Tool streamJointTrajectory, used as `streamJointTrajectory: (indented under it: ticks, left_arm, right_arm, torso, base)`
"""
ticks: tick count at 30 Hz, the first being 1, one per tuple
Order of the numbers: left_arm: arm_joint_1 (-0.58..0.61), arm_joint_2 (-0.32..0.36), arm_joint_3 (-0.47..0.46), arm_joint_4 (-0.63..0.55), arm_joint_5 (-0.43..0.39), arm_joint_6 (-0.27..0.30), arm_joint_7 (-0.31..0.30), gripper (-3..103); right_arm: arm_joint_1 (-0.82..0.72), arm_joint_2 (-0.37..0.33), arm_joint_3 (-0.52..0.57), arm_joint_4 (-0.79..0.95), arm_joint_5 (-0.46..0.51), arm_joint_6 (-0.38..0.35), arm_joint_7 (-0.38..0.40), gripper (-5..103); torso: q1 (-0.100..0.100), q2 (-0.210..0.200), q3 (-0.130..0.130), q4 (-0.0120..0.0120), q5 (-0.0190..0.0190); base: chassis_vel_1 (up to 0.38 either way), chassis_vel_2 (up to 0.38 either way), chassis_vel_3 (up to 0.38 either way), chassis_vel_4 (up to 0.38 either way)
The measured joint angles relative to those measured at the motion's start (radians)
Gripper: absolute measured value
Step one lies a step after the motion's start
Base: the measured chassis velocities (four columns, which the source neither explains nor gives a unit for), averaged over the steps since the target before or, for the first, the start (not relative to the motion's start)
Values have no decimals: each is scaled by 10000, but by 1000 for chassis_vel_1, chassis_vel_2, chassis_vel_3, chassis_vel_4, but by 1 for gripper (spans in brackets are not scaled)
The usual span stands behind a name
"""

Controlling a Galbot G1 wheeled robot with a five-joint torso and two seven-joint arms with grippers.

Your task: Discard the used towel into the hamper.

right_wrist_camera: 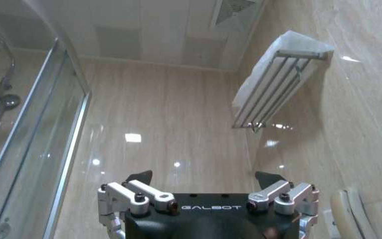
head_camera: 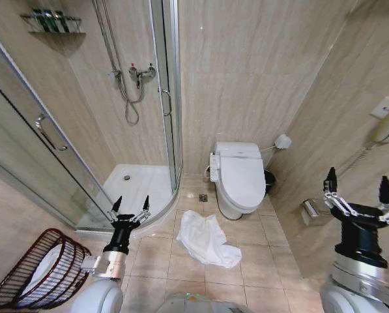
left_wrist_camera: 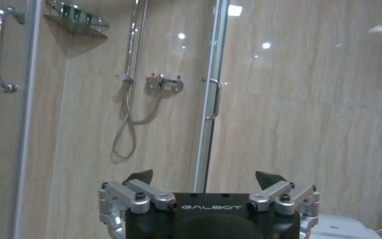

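The towel [head_camera: 206, 238] is soft white cloth, matt and creased into loose folds. It lies on beige floor tiles [head_camera: 246, 261] with a smooth, slightly satin face. The wall tiles [right_wrist_camera: 177, 114] are glossy, showing bright spots of reflected light. At the near left, the hamper [head_camera: 25, 274] is dark red-brown wire with a dull coated look. The shower door [head_camera: 25, 150] is clear glass in a shiny metal frame, and the tap [left_wrist_camera: 164, 83] looks like polished chrome. The toilet [head_camera: 240, 177] has a smooth, glossy white lid. High on the right wall, the towel rack [right_wrist_camera: 270, 94] is bright metal bars.
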Motion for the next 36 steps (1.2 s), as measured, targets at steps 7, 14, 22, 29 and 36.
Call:
streamJointTrajectory:
  ticks: [7,14,22,29,36]
  left_arm:
    - [0,0,0,0,0,0,0,100]
    - [0,0,0,0,0,0,0,100]
    - [0,0,0,0,0,0,0,100]
    - [0,-1,0,0,0,0,0,100]
    - [0,-1,0,1,0,0,0,100]
  right_arm:
    - [-7,80,-49,-89,-11,58,-31,100]
    - [-35,124,-137,-154,-52,124,-24,100]
    - [-27,123,-191,-210,-109,125,-28,100]
    - [-5,-44,-746,-788,275,-423,-190,100]
    - [-17,-95,-1810,-1995,182,-734,-546,100]
  torso:
    - [-172,-377,-206,0,-2]
    - [-352,-764,-415,0,-3]
    - [-565,-1228,-665,-1,-2]
    - [-746,-1639,-895,0,0]
    - [-907,-1984,-1078,0,-2]
  base:
    - [0,0,0,0]
    - [0,0,0,0]
    - [0,0,0,0]
    - [0,0,0,0]
    - [0,0,0,0]
